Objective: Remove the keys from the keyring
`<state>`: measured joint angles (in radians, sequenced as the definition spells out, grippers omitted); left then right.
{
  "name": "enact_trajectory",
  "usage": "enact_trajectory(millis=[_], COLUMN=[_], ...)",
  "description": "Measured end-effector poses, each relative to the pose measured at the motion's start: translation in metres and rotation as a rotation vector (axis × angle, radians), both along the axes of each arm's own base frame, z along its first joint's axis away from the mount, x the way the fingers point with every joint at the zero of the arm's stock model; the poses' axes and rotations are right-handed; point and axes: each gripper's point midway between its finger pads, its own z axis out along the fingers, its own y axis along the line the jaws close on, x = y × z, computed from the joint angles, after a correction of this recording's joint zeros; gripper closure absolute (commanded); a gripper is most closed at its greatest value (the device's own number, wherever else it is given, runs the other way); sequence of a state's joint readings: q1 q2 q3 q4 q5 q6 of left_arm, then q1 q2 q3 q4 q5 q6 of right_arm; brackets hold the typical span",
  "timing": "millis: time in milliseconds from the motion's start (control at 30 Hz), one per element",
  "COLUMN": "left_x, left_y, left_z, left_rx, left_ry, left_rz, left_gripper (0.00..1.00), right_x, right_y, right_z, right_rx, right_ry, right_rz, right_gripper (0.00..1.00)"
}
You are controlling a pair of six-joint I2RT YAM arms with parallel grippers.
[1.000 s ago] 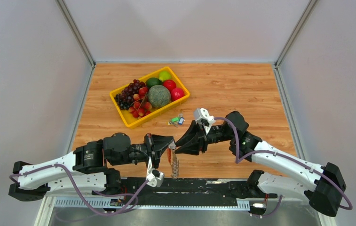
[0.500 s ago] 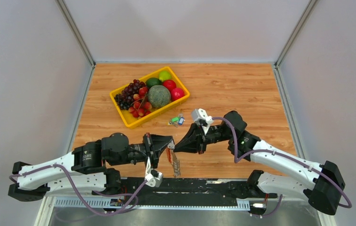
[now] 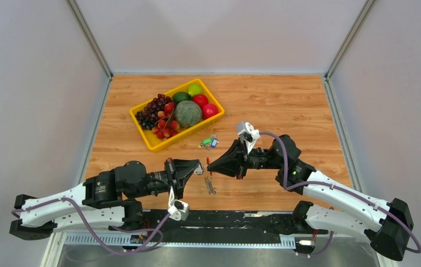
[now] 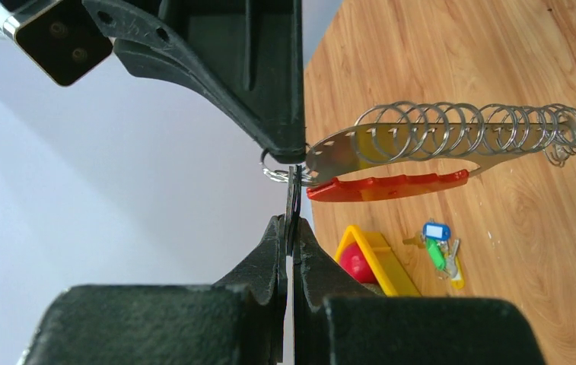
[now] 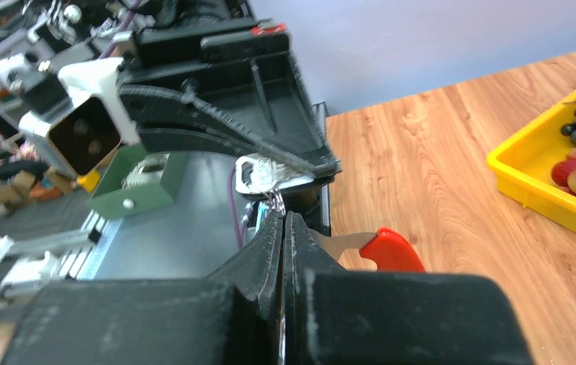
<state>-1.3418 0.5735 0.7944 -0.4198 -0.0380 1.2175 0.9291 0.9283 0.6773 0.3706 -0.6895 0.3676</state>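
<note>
Keys (image 4: 437, 131): silver-grey bunch with wire loops, off table, alongside red-tagged keyring (image 4: 387, 186), joined at small silver link.

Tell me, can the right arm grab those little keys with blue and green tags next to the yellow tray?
Probably not yet. Nothing stands between it and the tagged keys, but the right gripper is shut on the keyring and would have to let go first.

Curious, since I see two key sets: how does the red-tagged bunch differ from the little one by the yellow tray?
The red-tagged bunch hangs between the shut left pincer and right pincer; the little one lies on the table. The bunch carries a row of wire rings; the little one shows blue and green tags. Both hold silver metal.
</note>
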Motion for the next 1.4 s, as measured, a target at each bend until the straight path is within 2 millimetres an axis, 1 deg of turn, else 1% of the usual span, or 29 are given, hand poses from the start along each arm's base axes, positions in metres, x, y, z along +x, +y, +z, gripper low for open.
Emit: enact_trajectory(millis=[167,300,467,567,633,733,833,900,933,1033,1100,1167,1267,1400], left_x=[0.009,0.017,0.023,0.028,0.035,0.046,0.056,0.065,0.070,0.087,0.099,0.114,0.136,0.166], left_y=[0.000,-0.001,-0.001,0.001,0.003,0.008,0.012,0.015,0.016,0.018,0.015,0.013,0.014,0.021], left_z=[-0.013,-0.027,-0.037,-0.036,-0.030,-0.023,-0.026,-0.031,-0.034,-0.049,-0.060,-0.076,-0.103,-0.148], left_rx=[0.034,0.081,0.114,0.098,0.050,-0.055,-0.164,-0.241,-0.288,-0.386,-0.442,-0.493,-0.537,-0.539], left_ry=[-0.004,-0.008,-0.011,-0.002,0.022,0.096,0.216,0.313,0.370,0.529,0.629,0.717,0.817,0.938], left_rz=[0.049,0.091,0.125,0.165,0.219,0.325,0.439,0.546,0.609,0.806,0.929,1.042,1.174,1.321], left_gripper=[1.00,1.00,1.00,1.00,1.00,1.00,1.00,1.00,1.00,1.00,1.00,1.00,1.00,1.00], right_x=[0.012,0.017,0.019,0.021,0.025,0.038,0.061,0.076,0.085,0.103,0.110,0.115,0.119,0.121], right_y=[0.003,0.004,0.003,0.002,-0.004,-0.022,-0.046,-0.057,-0.063,-0.074,-0.081,-0.088,-0.098,-0.108], right_z=[0.002,0.005,0.006,0.004,0.003,0.007,0.011,0.005,-0.002,-0.024,-0.042,-0.054,-0.061,-0.059], right_rx=[0.018,0.043,0.060,0.050,0.041,0.050,0.069,0.056,0.038,-0.038,-0.097,-0.140,-0.168,-0.168], right_ry=[0.156,0.237,0.277,0.275,0.264,0.234,0.219,0.224,0.228,0.237,0.240,0.237,0.230,0.214], right_rz=[-0.070,-0.100,-0.115,-0.135,-0.182,-0.316,-0.510,-0.620,-0.679,-0.804,-0.865,-0.915,-0.965,-1.006], right_gripper=[1.00,1.00,1.00,1.00,1.00,1.00,1.00,1.00,1.00,1.00,1.00,1.00,1.00,1.00])
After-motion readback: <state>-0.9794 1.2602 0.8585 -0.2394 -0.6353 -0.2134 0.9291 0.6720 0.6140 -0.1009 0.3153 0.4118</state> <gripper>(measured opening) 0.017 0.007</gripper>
